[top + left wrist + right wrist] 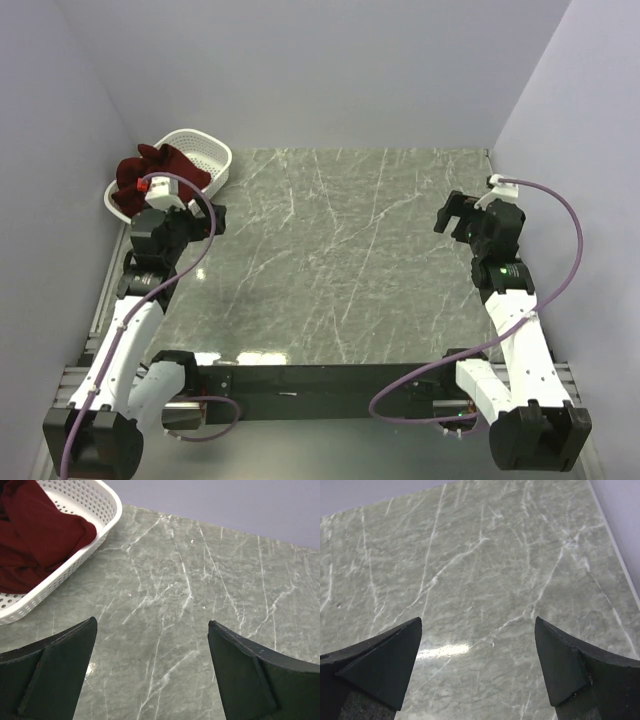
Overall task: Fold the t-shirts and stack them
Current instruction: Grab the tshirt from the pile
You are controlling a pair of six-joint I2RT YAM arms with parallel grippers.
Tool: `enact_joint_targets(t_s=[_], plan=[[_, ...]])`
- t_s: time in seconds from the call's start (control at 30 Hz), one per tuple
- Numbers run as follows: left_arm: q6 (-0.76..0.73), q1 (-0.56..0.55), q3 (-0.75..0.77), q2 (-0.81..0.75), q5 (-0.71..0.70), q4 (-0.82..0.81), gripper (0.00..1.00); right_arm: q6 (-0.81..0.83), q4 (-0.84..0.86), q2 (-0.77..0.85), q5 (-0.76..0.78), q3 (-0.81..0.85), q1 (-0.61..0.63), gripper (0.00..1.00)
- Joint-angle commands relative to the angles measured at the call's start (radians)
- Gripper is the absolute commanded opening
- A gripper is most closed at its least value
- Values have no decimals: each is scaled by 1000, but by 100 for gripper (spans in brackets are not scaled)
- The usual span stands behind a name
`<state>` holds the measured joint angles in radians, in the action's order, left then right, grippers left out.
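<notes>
Nothing is folded or stacked yet. 1 dark red t-shirt [35,540] is seen crumpled inside the white basket [107,517] at the far left corner of the table [340,260]. The left claw [152,630] is held wide apart, empty, near the basket. The right claw [478,625] is spread apart too, empty, over the right side. Pulling out, flattening and folding are all left.

Workspace enclosure.
Green-grey marble-veined tabletop [350,260] bounded by plain pale lilac walls [300,60]; a soft light reflection [442,650] on its surface.
</notes>
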<state>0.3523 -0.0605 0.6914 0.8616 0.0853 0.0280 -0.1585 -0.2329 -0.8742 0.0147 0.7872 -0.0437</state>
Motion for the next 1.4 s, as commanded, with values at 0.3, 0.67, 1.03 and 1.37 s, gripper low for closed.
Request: enact_joint_targets(t_s=[0.3, 0.67, 1.03, 1.37], plan=[[37, 1, 58, 0, 50, 16, 99, 347, -95, -84, -268, 66, 1, 100], [177, 195, 195, 143, 150, 93, 99, 372, -187, -102, -762, 87, -114, 100], [490, 384, 463, 531, 230, 193, 95, 381, -212, -63, -852, 63, -173, 100], [482, 369, 988, 1091, 130, 368, 81, 376, -210, -66, -855, 60, -177, 100]])
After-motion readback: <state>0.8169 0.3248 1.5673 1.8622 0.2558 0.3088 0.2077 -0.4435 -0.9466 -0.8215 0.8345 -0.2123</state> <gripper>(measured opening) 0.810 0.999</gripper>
